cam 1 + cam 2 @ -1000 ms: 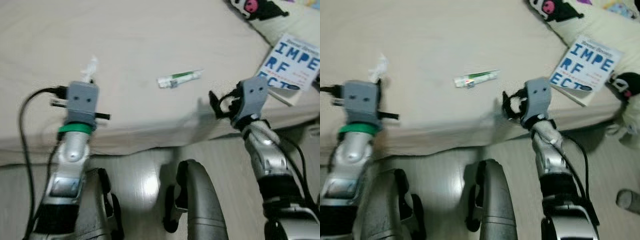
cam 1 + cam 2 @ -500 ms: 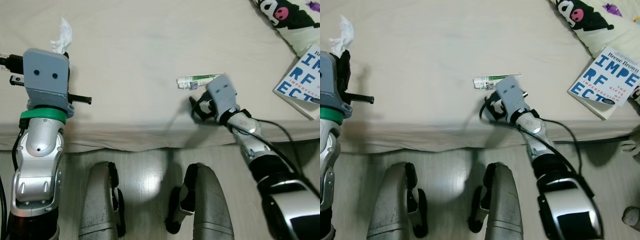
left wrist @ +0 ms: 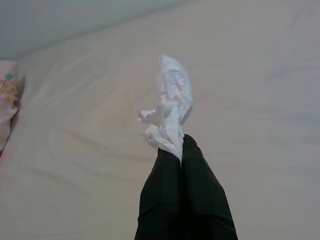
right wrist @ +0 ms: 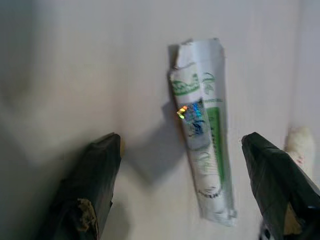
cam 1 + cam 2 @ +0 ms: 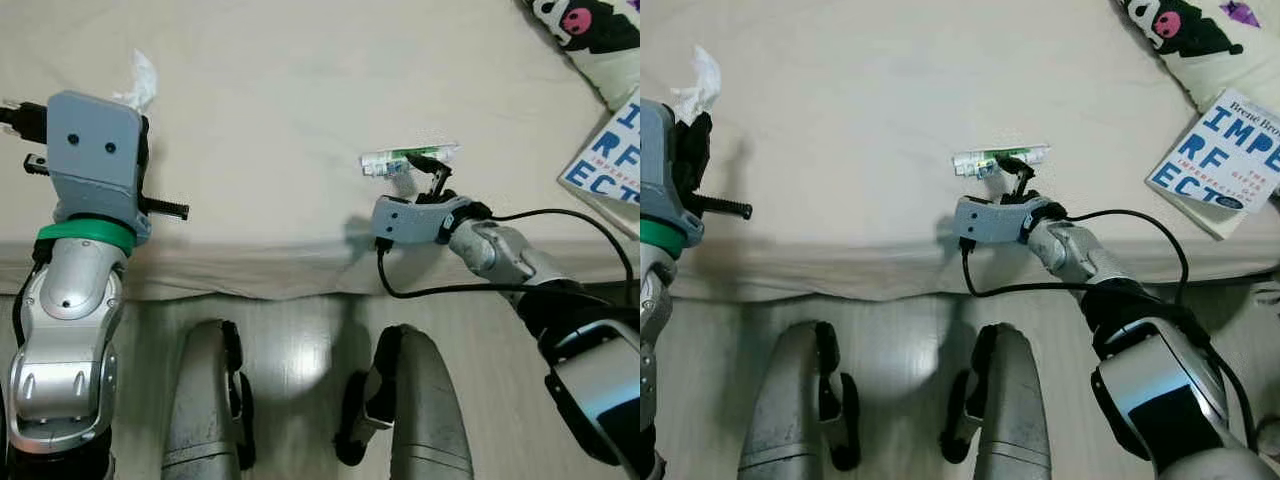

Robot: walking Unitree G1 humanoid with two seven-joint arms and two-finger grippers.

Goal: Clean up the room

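Note:
A white and green tube (image 5: 408, 158) lies on the beige bed (image 5: 280, 90), near its front edge. My right gripper (image 5: 428, 172) stands open right at the tube, its black fingers (image 4: 97, 175) spread either side of the tube (image 4: 202, 150) in the right wrist view. My left gripper (image 3: 181, 147) is raised over the bed's left side, shut on a crumpled white tissue (image 3: 170, 112). The tissue (image 5: 140, 78) sticks up above the grey left wrist.
A blue and white book (image 5: 1225, 150) lies at the bed's right edge, beside a cream pillow with black cartoon figures (image 5: 1185, 30). The bed's front edge (image 5: 250, 280) drops to a pale wood floor, where my two legs (image 5: 400, 400) stand.
My right gripper has turned and reached forward, so its open fingers now straddle the tube. The left arm keeps holding the tissue, and has risen and shifted a little. Over the second the camera shifted.

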